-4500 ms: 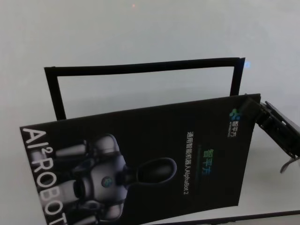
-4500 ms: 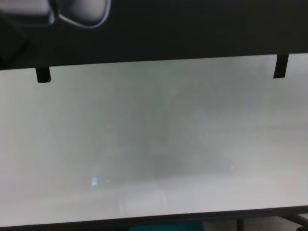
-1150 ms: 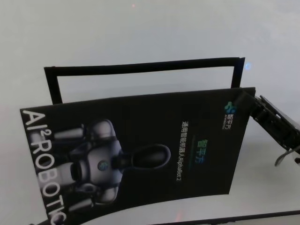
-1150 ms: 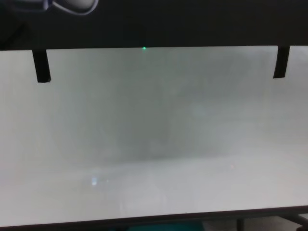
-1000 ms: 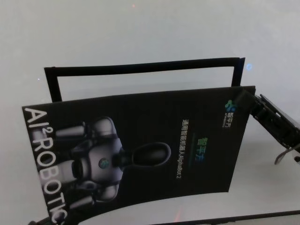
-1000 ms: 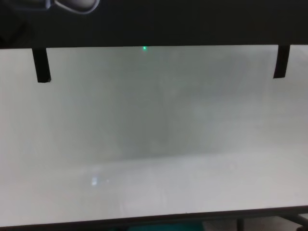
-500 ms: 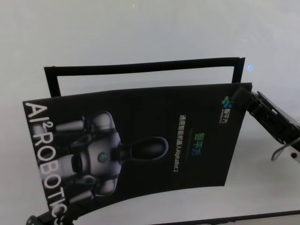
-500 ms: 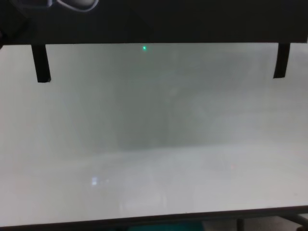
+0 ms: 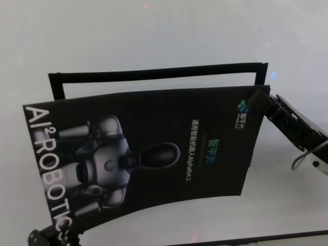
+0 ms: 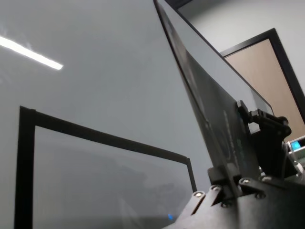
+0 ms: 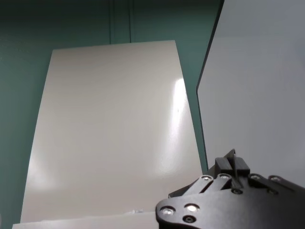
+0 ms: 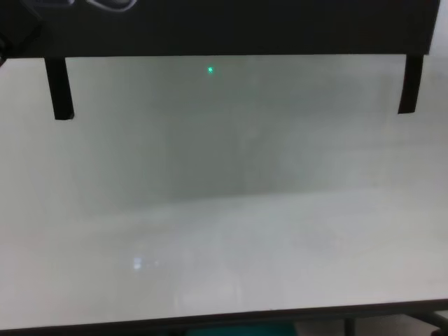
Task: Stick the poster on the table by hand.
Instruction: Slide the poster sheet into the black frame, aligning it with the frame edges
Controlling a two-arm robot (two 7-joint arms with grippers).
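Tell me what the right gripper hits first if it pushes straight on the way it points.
Probably only the poster it already grips; the right gripper points along the sheet towards the robot's left, though depth is unclear.

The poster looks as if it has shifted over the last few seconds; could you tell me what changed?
The poster, gripped at opposite corners by the right end effector and the left end effector, has moved away from the robot toward the black tape frame; its far edge now hides more of the frame's sides. In the chest view its lower edge has risen. The frame and the table stayed put.
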